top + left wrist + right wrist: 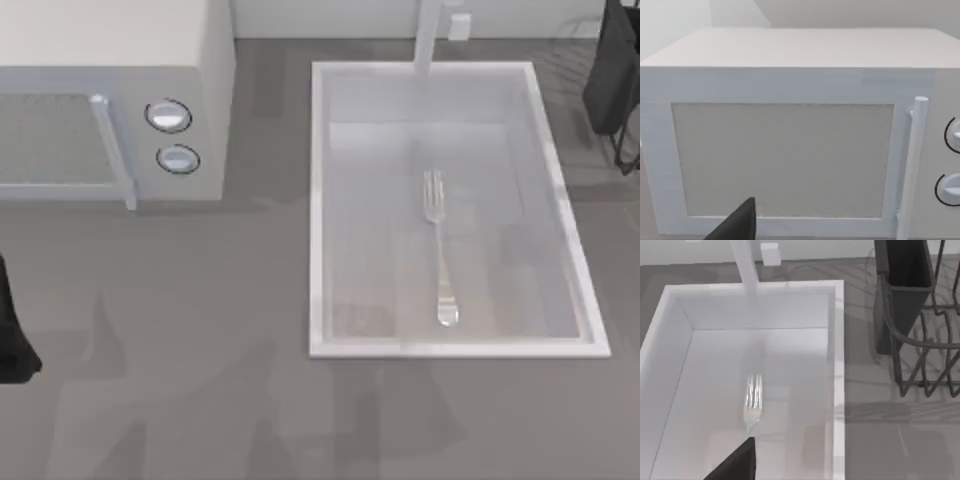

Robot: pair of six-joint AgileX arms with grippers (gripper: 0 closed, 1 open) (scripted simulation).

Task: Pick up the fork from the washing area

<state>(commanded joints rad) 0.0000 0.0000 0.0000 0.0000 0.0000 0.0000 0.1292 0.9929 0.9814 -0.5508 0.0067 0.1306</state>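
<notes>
Grey countertop (200,330); fork (439,245) flat in sink basin (318,200); right gripper (735,462) above basin, finger state indiscernible; judged best: descend across handle.

The AgileX arm's matte black body (12,335) is a plain, angular, unmarked shape. In each wrist view a dark charcoal, wedge-shaped, smooth fingertip (737,224) (737,464) tapers to a point.
</notes>
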